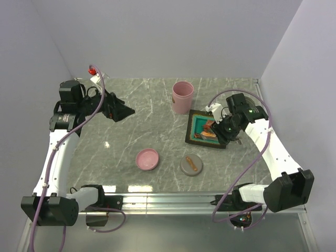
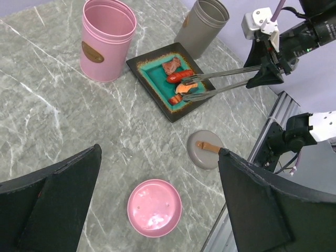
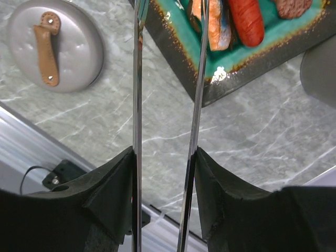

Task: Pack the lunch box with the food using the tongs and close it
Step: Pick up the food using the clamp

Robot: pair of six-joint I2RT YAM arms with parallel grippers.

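In the top view, the grey marbled counter (image 1: 131, 136) carries a tall pink cylindrical canister (image 1: 182, 96) at the back. Just right of it sits a black square tray with a teal inside (image 1: 195, 122) that holds the small toy sushi pieces (image 1: 209, 129). Nearer the arm bases lie a round pink lid (image 1: 147, 159) and a round grey lid with a brown strap (image 1: 191, 166), near each other but apart. The left gripper (image 1: 119, 110) hangs over the far left of the counter, well apart from the tray. The right gripper (image 1: 229, 131) is at the tray's right edge.

From the left wrist, we see that gripper's two black fingers (image 2: 58, 205) spread wide with nothing between them. Beyond them a grey metal canister (image 2: 208, 26) stands just behind the tray. The right gripper holds long thin silver metal tongs (image 2: 226, 81), whose two arms reach over the tray rim. An orange piece (image 2: 186, 87) lies between their tips, with a red oblong piece (image 2: 178, 77) and a brown piece (image 2: 171, 66) beside it. We cannot tell whether the tips touch any piece.

From the right wrist, the black fingers (image 3: 113, 184) press on the outer sides of the tongs' two arms, pinching them into a narrow gap. The arms run up past the grey lid and over the tray corner.
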